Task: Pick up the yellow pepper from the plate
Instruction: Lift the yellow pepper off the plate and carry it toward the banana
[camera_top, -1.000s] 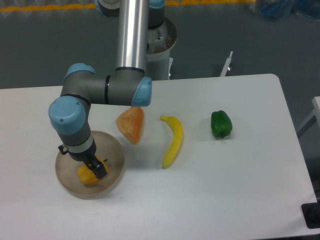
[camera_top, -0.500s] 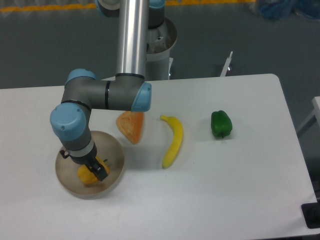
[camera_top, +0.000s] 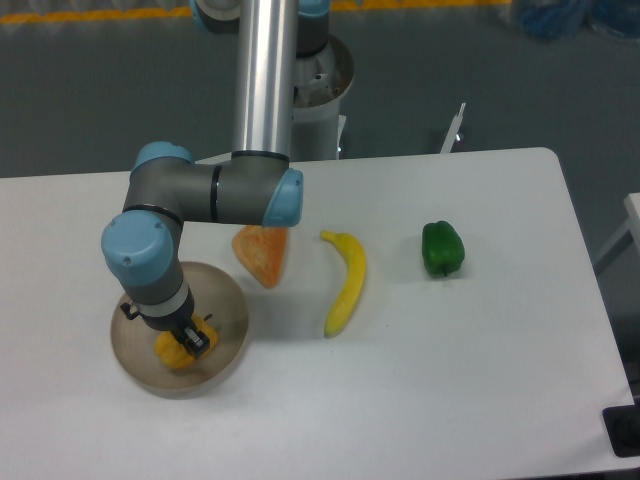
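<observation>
The yellow pepper (camera_top: 173, 352) lies in the round beige plate (camera_top: 225, 310) at the front left of the table. My gripper (camera_top: 186, 340) points straight down into the plate, right on top of the pepper. One dark finger (camera_top: 196, 342) shows against the pepper's right side. The other finger is hidden under the blue-grey wrist, so the gap between the fingers does not show. The pepper still rests in the plate.
An orange-pink wedge (camera_top: 264, 253) lies just right of the plate, under the arm's elbow. A yellow banana (camera_top: 346, 280) lies mid-table and a green pepper (camera_top: 442, 248) to the right. The arm's column stands at the table's back edge.
The wrist has sunk a little lower over the pepper. Less of the dark finger shows now. The pepper and plate have not moved.
</observation>
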